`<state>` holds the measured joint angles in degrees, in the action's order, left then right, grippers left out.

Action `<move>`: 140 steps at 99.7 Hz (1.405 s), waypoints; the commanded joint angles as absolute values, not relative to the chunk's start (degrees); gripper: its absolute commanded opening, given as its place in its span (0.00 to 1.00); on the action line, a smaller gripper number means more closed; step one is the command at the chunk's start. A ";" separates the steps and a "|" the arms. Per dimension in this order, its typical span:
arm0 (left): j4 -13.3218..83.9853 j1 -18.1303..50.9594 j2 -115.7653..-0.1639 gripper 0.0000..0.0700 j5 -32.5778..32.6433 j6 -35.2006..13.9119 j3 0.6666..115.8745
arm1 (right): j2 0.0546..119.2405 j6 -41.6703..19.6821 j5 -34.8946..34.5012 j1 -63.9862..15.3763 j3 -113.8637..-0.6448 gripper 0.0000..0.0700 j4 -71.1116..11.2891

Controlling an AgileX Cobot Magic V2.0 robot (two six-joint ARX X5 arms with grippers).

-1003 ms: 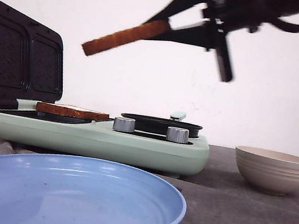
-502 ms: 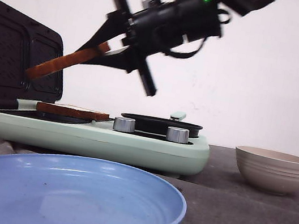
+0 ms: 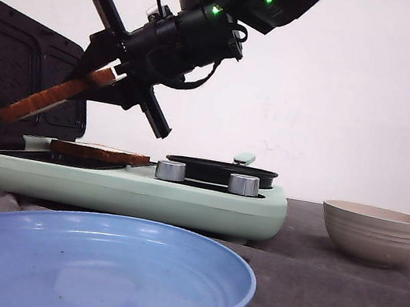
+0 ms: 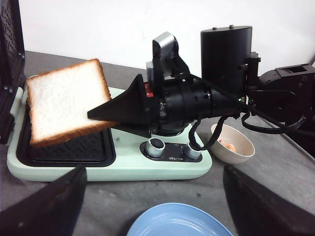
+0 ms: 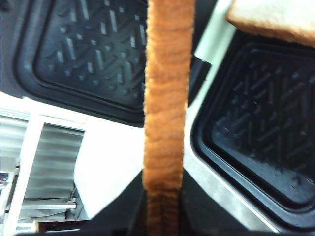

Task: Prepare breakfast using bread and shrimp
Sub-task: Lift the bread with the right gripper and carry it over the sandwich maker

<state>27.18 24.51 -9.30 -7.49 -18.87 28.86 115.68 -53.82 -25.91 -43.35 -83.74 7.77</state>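
My right gripper (image 3: 98, 77) is shut on one slice of bread (image 3: 47, 99) by its crust, holding it tilted downward in front of the open lid (image 3: 24, 80) of the mint-green sandwich maker (image 3: 136, 189). In the right wrist view the slice's crust (image 5: 167, 98) runs up from between the fingers. A second slice (image 3: 99, 153) lies flat on the maker's lower plate (image 5: 266, 132). The shrimp (image 4: 229, 146) sits in the beige bowl (image 4: 236, 152). My left gripper (image 4: 155, 199) is open and empty, held up and back from the table, facing the maker.
A blue plate (image 3: 91, 268) lies at the front of the table. A small black pan (image 3: 220, 171) with a mint handle sits on the maker's right side, behind two silver knobs (image 3: 170, 170). The beige bowl (image 3: 375, 233) stands to the right of the maker.
My right arm has swung left and down with the bread, from high above the pan to over the maker's left plate by the lid. The slice now tilts more steeply.
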 commanded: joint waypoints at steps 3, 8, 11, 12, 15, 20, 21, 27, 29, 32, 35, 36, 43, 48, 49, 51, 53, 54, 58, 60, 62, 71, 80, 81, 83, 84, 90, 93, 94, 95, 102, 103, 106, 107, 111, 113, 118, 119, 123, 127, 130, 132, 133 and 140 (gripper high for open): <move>26.41 24.71 -9.21 0.68 -7.51 -19.09 30.04 | 116.92 -53.45 -25.47 -43.86 -85.21 0.00 7.68; 26.41 24.71 -9.21 0.68 -7.51 -19.09 30.04 | 116.92 -53.34 -25.36 -43.86 -85.21 0.00 7.18; 26.41 24.71 -9.23 0.68 -7.51 -19.09 30.04 | 116.92 -53.34 -25.30 -43.86 -85.21 0.00 7.09; 26.41 24.71 -9.23 0.68 -7.49 -19.09 30.04 | 116.92 -53.34 -25.26 -43.86 -85.21 0.00 7.03; 26.55 24.71 -9.23 0.68 -7.40 -18.70 30.04 | 116.92 -45.95 -14.52 -46.83 -85.21 0.22 1.21; 26.55 24.71 -9.23 0.68 -7.40 -18.70 30.04 | 116.92 -45.71 -14.52 -46.83 -85.21 0.22 1.02; 26.55 24.71 -9.23 0.68 -7.40 -18.70 30.04 | 116.92 -45.65 -14.50 -46.83 -85.21 0.22 0.91; 26.55 24.71 -9.23 0.68 -7.40 -18.70 30.04 | 116.92 -45.36 -14.52 -46.81 -85.21 0.22 0.58; 26.55 24.71 -9.23 0.68 -7.42 -18.70 30.04 | 116.92 -45.17 -14.50 -46.81 -85.21 0.22 0.38; 26.55 24.71 -9.23 0.68 -7.40 -18.70 30.04 | 116.92 -44.82 -14.52 -46.83 -85.21 0.22 0.23; 26.55 24.71 -9.23 0.68 -7.40 -18.70 30.04 | 116.92 -44.56 -14.55 -46.83 -85.21 0.22 -0.12; 26.55 24.71 -9.23 0.68 -7.40 -18.70 30.04 | 116.92 -44.49 -14.55 -46.83 -85.21 0.22 -0.19; 26.55 24.71 -9.23 0.68 -7.40 -18.70 30.04 | 116.92 -44.03 -14.50 -46.87 -85.21 0.22 -0.84; 26.55 24.71 -9.23 0.68 -7.40 -18.70 30.04 | 116.92 -43.70 -14.44 -46.87 -85.21 0.22 -1.21; 26.55 24.71 -9.23 0.68 -7.42 -18.70 30.04 | 116.92 -43.57 -14.41 -46.87 -85.21 0.22 -1.30; 26.55 24.71 -9.23 0.68 -7.40 -18.70 30.04 | 116.92 -43.33 -14.28 -46.87 -85.21 0.22 -1.39; 26.55 24.71 -9.23 0.68 -7.40 -18.70 30.04 | 116.92 -43.09 -14.11 -46.87 -85.21 0.22 -1.54; 26.55 24.71 -9.23 0.68 -7.40 -18.70 30.04 | 116.92 -42.98 -14.00 -46.87 -85.21 0.22 -1.61; 26.55 24.71 -9.23 0.68 -7.40 -18.70 30.04 | 116.92 -42.52 -13.50 -46.87 -85.21 0.22 -1.83; 26.55 24.71 -9.23 0.68 -7.40 -18.70 30.04 | 116.92 -42.30 -13.45 -46.87 -85.23 0.22 -1.87; 26.55 24.71 -9.23 0.68 -7.40 -18.70 30.04 | 116.92 -42.02 -13.45 -46.87 -85.23 0.22 -1.85; 26.57 24.71 -9.23 0.68 -7.40 -18.70 30.04 | 116.92 -41.43 -13.37 -46.87 -85.23 0.22 -1.85; 26.57 24.71 -9.23 0.68 -7.40 -18.70 30.04 | 116.92 -41.21 -12.97 -46.87 -85.23 0.22 -1.87; 26.57 24.71 -9.23 0.68 -7.40 -18.70 30.04 | 116.92 -41.19 -12.95 -46.87 -85.23 0.22 -1.87; 26.57 24.71 -9.23 0.68 -7.38 -18.70 30.04 | 116.92 -41.10 -12.95 -46.87 -85.23 0.22 -1.87; 26.57 24.71 -9.23 0.68 -7.38 -18.70 30.04 | 116.92 -41.08 -12.97 -46.87 -85.23 0.22 -1.87; 26.57 24.71 -9.23 0.68 -7.38 -18.70 30.04 | 116.92 -40.99 -13.04 -46.87 -85.23 0.22 -1.93; 26.57 24.71 -9.23 0.68 -7.35 -18.70 30.04 | 116.92 -40.84 -13.04 -46.87 -85.23 0.22 -2.04; 26.57 24.71 -9.23 0.68 -7.35 -18.70 30.04 | 116.92 -40.82 -13.04 -46.87 -85.23 0.23 -2.09; 26.57 24.71 -9.23 0.68 -7.33 -18.70 30.04 | 116.92 -40.75 -13.04 -46.87 -85.23 0.23 -2.15; 26.57 24.71 -9.23 0.68 -7.31 -18.70 30.04 | 116.92 -40.27 -13.32 -46.87 -85.23 0.24 -2.48; 26.57 24.71 -9.23 0.68 -7.31 -18.70 30.04 | 116.92 -40.25 -13.39 -46.87 -85.25 0.24 -2.57; 26.57 24.71 -9.23 0.68 -7.31 -18.70 30.04 | 116.92 -40.23 -13.47 -46.87 -85.27 0.24 -2.74; 26.57 24.71 -9.23 0.68 -7.31 -18.70 30.04 | 116.92 -40.21 -13.54 -46.87 -85.27 0.24 -2.81; 26.57 24.71 -9.21 0.68 -7.31 -18.70 30.04 | 116.92 -40.07 -13.65 -46.87 -85.34 0.25 -3.05; 26.57 24.71 -9.23 0.68 -7.31 -18.70 30.04 | 116.92 -40.01 -13.72 -46.87 -85.43 0.25 -3.18; 26.55 24.71 -9.23 0.68 -7.29 -18.70 30.04 | 116.92 -39.83 -13.72 -46.89 -85.84 0.26 -3.81; 26.55 24.71 -9.23 0.68 -7.29 -18.70 30.04 | 116.92 -39.77 -13.72 -46.92 -85.95 0.26 -3.99; 26.57 24.71 -9.23 0.68 -7.29 -18.72 30.04 | 116.92 -39.42 -13.58 -47.03 -86.41 0.27 -4.51; 26.55 24.71 -9.21 0.68 -7.29 -18.72 30.04 | 116.92 -38.94 -13.47 -47.05 -86.89 0.29 -4.78; 26.55 24.71 -9.23 0.68 -7.31 -18.72 30.04 | 116.92 -38.65 -13.47 -47.13 -87.24 0.29 -4.80; 26.55 24.71 -9.23 0.68 -7.29 -18.72 30.04 | 116.92 -38.52 -13.45 -47.13 -87.50 0.29 -4.82; 26.57 24.71 -9.23 0.68 -7.29 -18.72 30.04 | 116.92 -38.52 -13.50 -47.13 -87.61 0.30 -4.84; 26.57 24.71 -9.23 0.68 -7.31 -18.74 30.04 | 116.92 -38.37 -13.30 -47.13 -88.86 0.30 -6.09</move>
